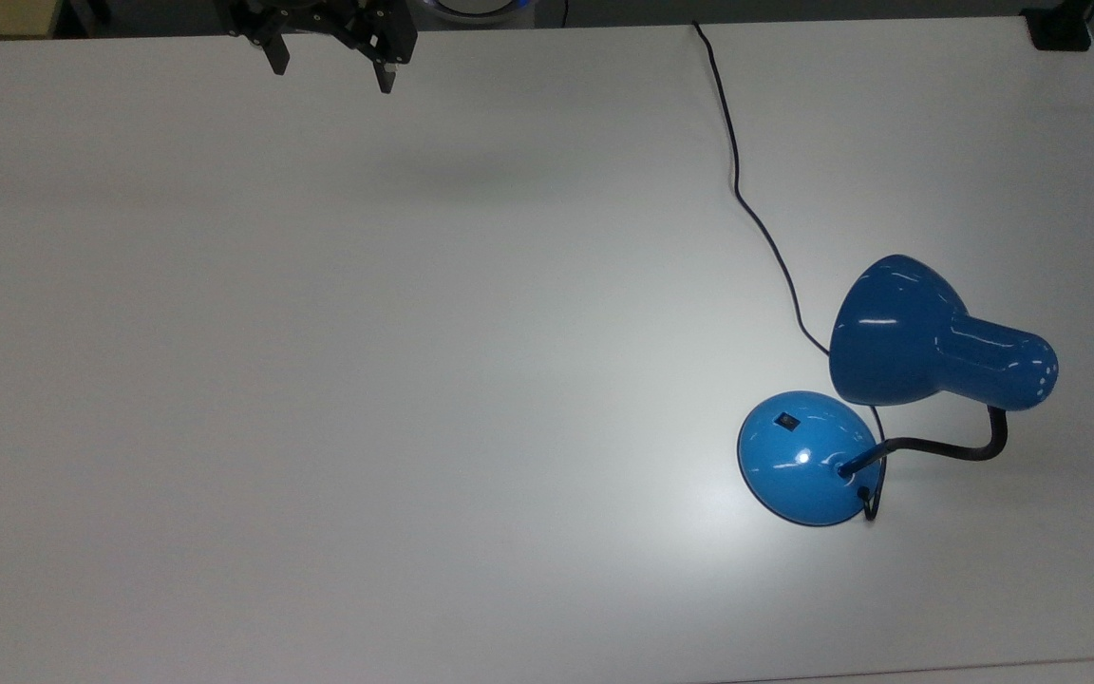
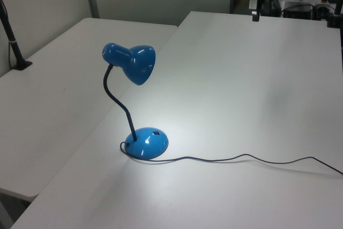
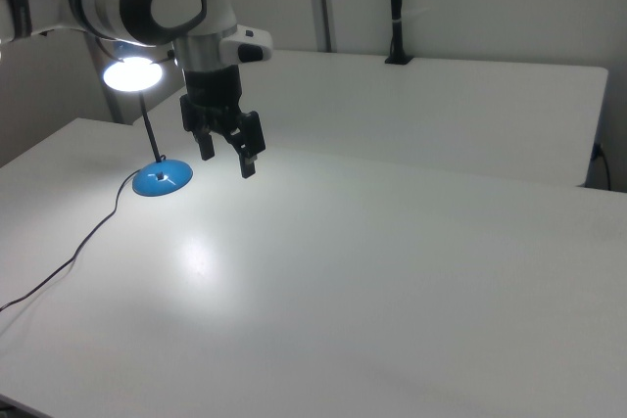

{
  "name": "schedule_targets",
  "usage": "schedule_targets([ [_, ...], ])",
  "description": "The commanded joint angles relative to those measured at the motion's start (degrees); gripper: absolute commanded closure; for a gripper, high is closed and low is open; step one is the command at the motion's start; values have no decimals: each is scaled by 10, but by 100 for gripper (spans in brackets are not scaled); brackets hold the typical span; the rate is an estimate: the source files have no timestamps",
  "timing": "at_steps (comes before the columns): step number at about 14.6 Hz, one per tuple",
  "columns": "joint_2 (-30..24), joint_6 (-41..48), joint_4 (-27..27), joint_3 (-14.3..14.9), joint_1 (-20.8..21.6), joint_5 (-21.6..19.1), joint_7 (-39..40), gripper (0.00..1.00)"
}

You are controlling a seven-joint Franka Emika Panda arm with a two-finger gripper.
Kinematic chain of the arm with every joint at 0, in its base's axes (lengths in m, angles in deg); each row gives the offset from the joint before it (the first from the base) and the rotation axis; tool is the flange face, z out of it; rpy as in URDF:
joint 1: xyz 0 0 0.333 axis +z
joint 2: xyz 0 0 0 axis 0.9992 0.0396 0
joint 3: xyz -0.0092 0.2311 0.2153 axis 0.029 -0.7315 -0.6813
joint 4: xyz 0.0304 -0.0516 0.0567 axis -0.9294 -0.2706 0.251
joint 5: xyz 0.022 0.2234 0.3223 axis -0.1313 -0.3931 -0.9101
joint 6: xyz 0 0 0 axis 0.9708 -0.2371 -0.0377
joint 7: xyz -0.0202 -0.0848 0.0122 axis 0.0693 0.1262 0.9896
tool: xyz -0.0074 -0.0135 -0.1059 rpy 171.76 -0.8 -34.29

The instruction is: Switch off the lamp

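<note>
The lamp is blue and lit, casting a bright patch on the white table (image 1: pixel 414 380). Its domed base (image 1: pixel 808 465) stands at the top view's lower right, with a small black switch (image 1: pixel 784 418) on top. A black gooseneck carries the shade (image 1: pixel 898 332) above it. The thin black cord (image 1: pixel 737 180) runs to the table's far edge. In the left view the base (image 2: pixel 147 142) and shade (image 2: pixel 136 63) stand at the left. My gripper (image 1: pixel 330 74) hangs open and empty at the top view's upper left, far from the lamp. In the right view the gripper (image 3: pixel 227 162) hovers just right of the base (image 3: pixel 162 180).
A second white table (image 2: pixel 53 68) adjoins on the left view's left, with a black clamped post (image 2: pixel 16 52) on it. A black clamp (image 1: pixel 1060 28) sits at the top view's upper right corner. The cord (image 2: pixel 257 159) trails across the left view's near side.
</note>
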Motion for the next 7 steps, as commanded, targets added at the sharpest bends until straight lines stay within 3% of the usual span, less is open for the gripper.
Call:
schedule_targets([
  [1, -7, -4, -7, 0, 3, -10, 3, 0],
  [6, -5, -4, -7, 0, 4, -3, 0, 1],
  [7, -5, -4, -7, 0, 6, 1, 3, 16],
])
